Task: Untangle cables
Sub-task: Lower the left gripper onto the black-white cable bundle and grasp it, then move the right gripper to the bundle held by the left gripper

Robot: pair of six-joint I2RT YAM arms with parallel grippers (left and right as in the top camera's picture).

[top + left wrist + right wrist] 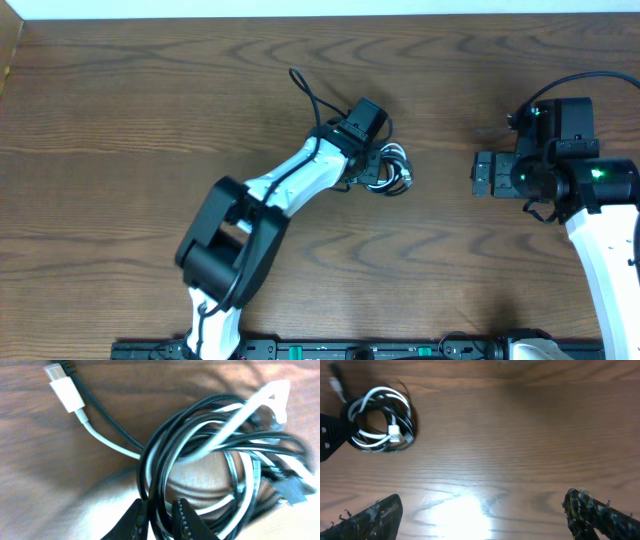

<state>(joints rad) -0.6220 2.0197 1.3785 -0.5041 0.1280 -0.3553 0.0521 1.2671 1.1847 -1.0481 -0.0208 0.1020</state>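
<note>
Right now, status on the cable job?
Left gripper jaws pinched on the cables, black and white coiled together. Right gripper jaws wide, empty, off to the side. Nothing seen in the way.

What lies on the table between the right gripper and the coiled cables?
Only bare table between the right gripper and the cables, seen in the right wrist view.

A dark brown wooden bench (120, 120) with bold, wavy grain fills nearly every view. Along its far edge runs a narrow pale white strip (300, 8), too slim to identify. A soft bright glare (462, 510) lies on the bench's smooth surface.
</note>
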